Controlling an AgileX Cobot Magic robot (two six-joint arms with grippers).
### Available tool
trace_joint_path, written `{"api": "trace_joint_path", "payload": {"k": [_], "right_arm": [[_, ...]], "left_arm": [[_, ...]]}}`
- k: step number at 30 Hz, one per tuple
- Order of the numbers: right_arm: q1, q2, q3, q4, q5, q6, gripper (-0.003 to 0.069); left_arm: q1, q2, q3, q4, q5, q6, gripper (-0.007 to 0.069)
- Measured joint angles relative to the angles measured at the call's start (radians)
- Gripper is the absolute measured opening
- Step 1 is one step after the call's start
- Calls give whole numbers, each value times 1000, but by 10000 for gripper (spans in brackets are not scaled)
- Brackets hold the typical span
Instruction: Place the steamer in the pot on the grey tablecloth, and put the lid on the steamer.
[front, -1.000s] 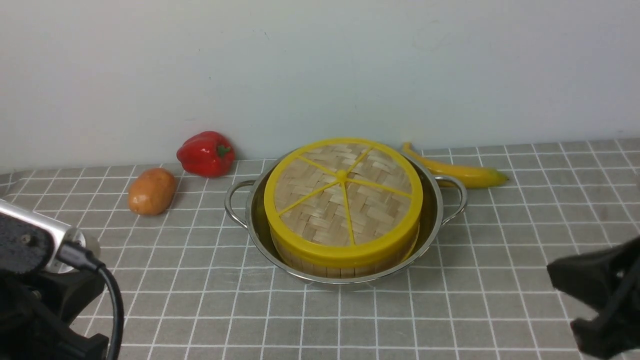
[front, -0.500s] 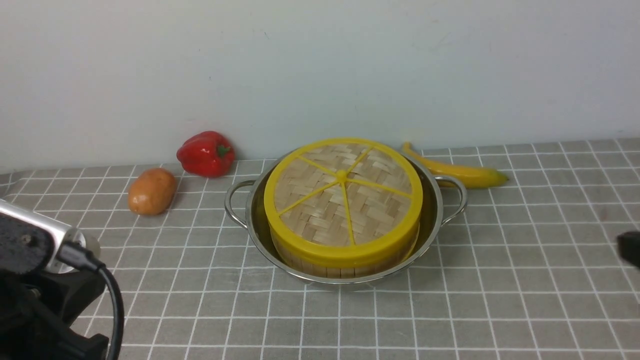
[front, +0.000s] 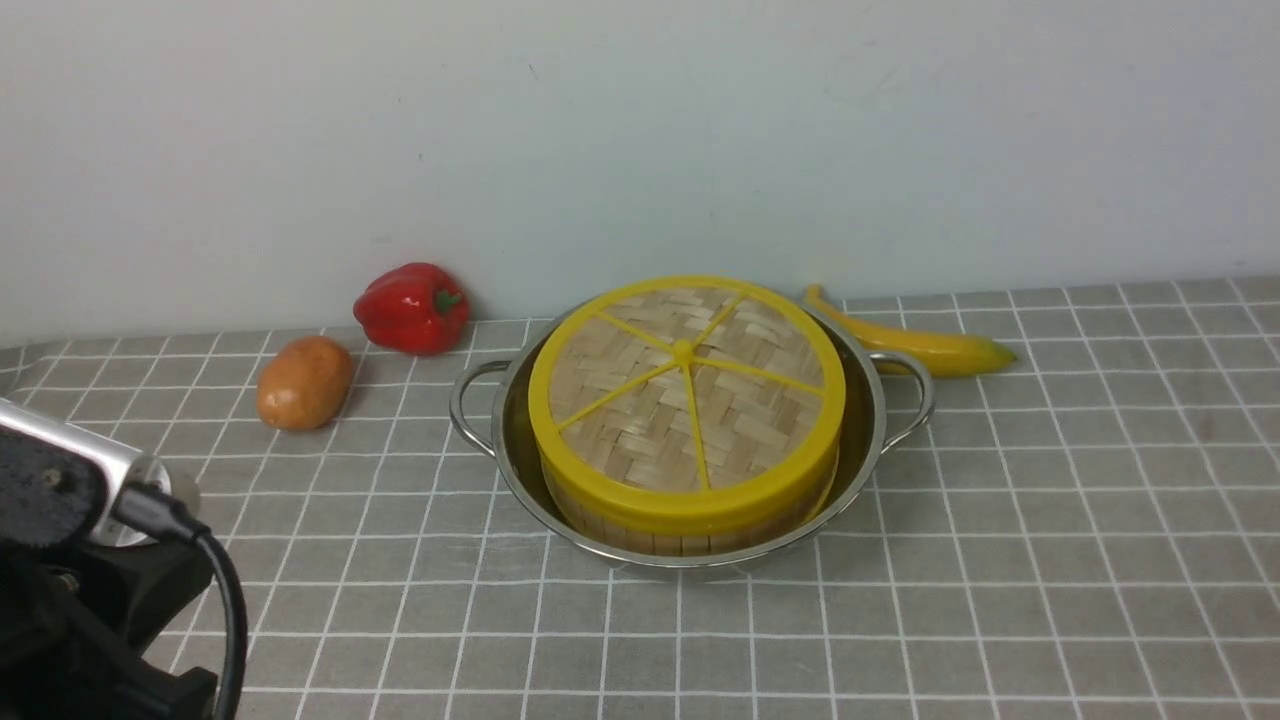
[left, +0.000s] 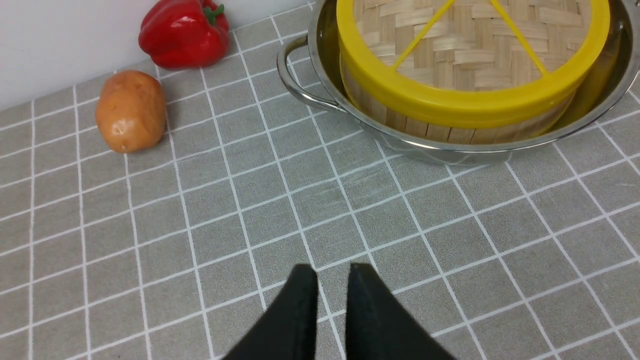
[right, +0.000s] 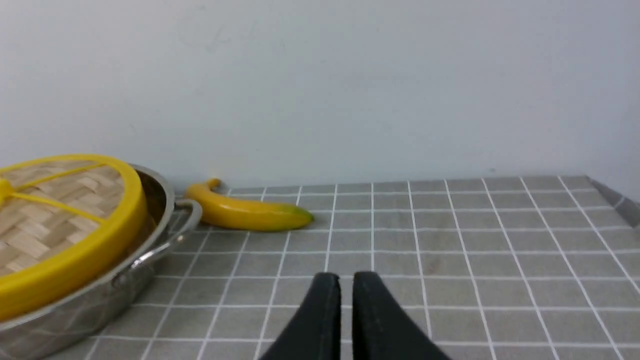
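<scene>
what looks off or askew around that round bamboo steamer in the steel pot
Nothing stands out. The flat woven bamboo lid with yellow spokes sits squarely on the round slatted bamboo steamer, inside the shiny two-handled steel pot. I see no spill or damage.

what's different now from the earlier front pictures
The right arm moved off to the robot's right and is now out of the front view; the right wrist view shows its gripper holding nothing. The steamer in the pot, the lid on it, the red pepper, the potato and the banana stayed put, as did the left arm.
</scene>
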Motion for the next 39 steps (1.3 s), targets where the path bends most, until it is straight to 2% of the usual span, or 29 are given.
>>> {"api": "trace_joint_path", "payload": {"k": [3, 9, 33, 37, 39], "right_arm": [[-4, -96, 82, 9, -3, 1, 71], [-4, -107, 137, 14, -1, 2, 87], [-4, -107, 149, 18, 3, 2, 175], [-4, -107, 149, 18, 3, 2, 189], [-4, -107, 149, 18, 3, 2, 195]], "left_arm": [[0, 0, 0, 0, 0, 0, 97], [0, 0, 0, 0, 0, 0, 106], [3, -14, 0, -2, 0, 0, 139], [76, -95, 6, 20, -6, 41, 148], [145, -164, 44, 25, -43, 51, 149]]}}
